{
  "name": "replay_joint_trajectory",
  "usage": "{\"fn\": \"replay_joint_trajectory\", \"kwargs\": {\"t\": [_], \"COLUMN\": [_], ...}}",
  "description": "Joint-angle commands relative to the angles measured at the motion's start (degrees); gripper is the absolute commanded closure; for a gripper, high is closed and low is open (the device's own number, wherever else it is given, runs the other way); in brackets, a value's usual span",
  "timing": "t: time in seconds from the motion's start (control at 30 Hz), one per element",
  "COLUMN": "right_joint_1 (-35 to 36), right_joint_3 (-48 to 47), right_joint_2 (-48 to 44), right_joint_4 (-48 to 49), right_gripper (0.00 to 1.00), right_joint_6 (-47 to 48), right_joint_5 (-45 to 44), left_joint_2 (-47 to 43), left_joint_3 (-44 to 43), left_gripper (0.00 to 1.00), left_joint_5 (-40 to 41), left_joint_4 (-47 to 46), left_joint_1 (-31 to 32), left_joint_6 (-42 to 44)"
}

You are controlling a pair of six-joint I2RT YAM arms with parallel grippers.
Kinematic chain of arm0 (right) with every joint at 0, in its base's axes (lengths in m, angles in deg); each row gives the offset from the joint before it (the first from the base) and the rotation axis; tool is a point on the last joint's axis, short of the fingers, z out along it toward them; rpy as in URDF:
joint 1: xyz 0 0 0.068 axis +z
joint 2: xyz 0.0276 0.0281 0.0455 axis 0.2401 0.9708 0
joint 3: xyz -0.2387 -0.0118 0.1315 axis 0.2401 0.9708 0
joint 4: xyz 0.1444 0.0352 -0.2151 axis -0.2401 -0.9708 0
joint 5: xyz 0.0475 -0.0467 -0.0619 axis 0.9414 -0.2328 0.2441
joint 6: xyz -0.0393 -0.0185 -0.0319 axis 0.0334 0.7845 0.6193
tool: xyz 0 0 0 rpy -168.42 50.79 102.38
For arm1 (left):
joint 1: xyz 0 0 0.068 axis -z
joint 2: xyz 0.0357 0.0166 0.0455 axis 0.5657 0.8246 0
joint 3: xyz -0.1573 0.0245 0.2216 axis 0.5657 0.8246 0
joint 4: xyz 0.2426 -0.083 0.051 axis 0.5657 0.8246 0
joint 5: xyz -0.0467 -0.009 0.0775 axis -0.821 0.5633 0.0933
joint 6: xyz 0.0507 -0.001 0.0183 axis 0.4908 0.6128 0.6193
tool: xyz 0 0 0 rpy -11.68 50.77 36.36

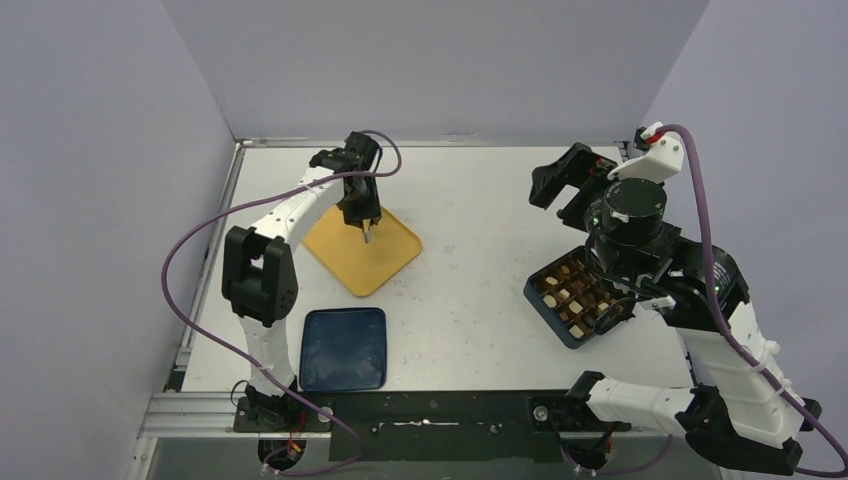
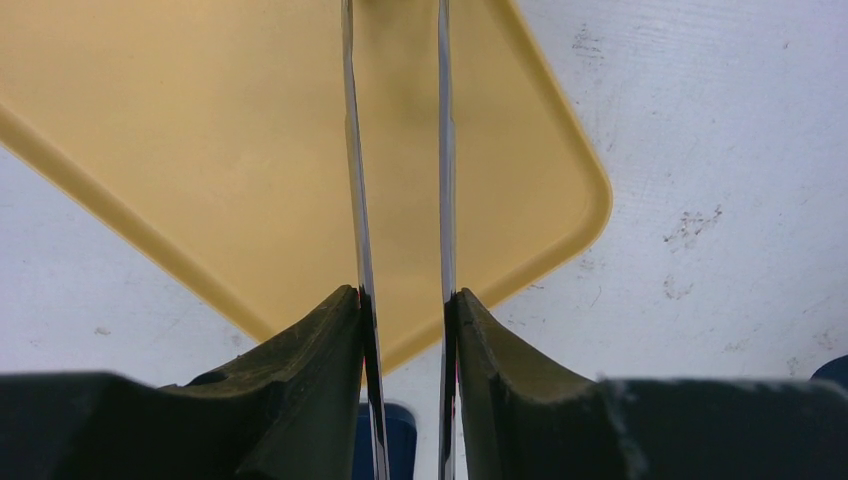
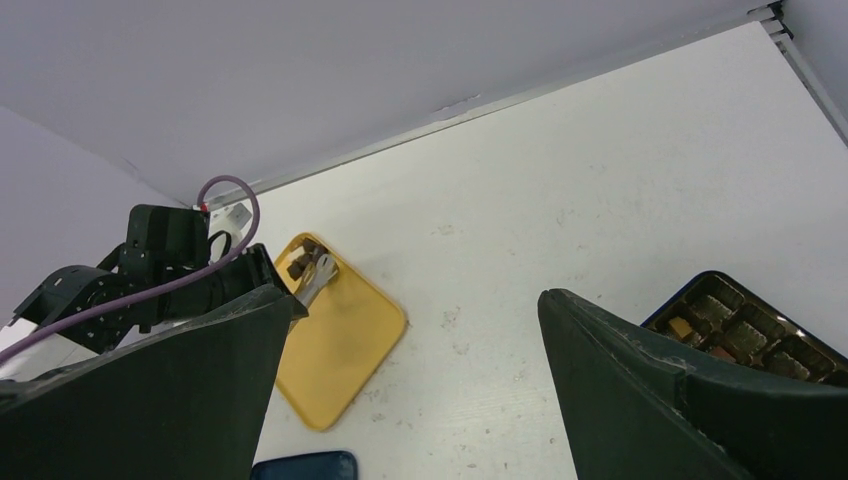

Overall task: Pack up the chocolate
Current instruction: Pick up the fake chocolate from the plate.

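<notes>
Several brown and cream chocolate pieces (image 1: pixel 572 292) sit in the compartments of a dark blue box (image 1: pixel 546 313) at the right, and a corner of this box shows in the right wrist view (image 3: pixel 700 290). A few dark brown pieces (image 3: pixel 298 264) lie on the far corner of a yellow tray (image 1: pixel 385 262). My left gripper (image 1: pixel 360 205) is shut on long metal tongs (image 2: pixel 446 150), which point down at the tray (image 2: pixel 200 130). The tong tips (image 3: pixel 318 272) are beside those pieces. My right gripper (image 1: pixel 562 178) is open and empty, raised above the table beyond the box.
A dark blue lid (image 1: pixel 343 348) lies flat near the front left, below the yellow tray. It also shows in the left wrist view (image 2: pixel 398 435) and the right wrist view (image 3: pixel 305 467). Purple-grey walls enclose the white table on three sides.
</notes>
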Motion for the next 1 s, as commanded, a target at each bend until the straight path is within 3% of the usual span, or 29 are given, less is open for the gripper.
{"fn": "replay_joint_trajectory", "kwargs": {"t": [0.0, 0.43, 0.63, 0.97], "right_joint_1": [-0.15, -0.16, -0.13, -0.15], "right_joint_3": [-0.89, -1.09, -0.84, -2.56], "right_joint_2": [0.15, 1.83, 1.36, 1.48], "right_joint_4": [1.59, 3.73, 2.79, 3.14], "right_gripper": [0.0, 0.0, 0.0, 0.0], "right_joint_6": [-0.82, 0.39, -1.08, 0.07], "right_joint_5": [2.56, 3.82, 3.29, 0.34], "left_joint_2": [-5.41, -11.47, -12.43, -10.63], "left_joint_3": [-1.06, 0.35, -1.22, -7.81], "left_gripper": [0.72, 0.74, 0.74, 0.75], "left_joint_5": [-1.8, -6.39, -6.94, -14.61], "left_joint_4": [2.18, 4.88, 6.65, 3.98], "left_joint_1": [-0.29, -0.02, 0.12, 2.72], "left_joint_6": [-1.51, -2.81, -2.55, -2.79]}}
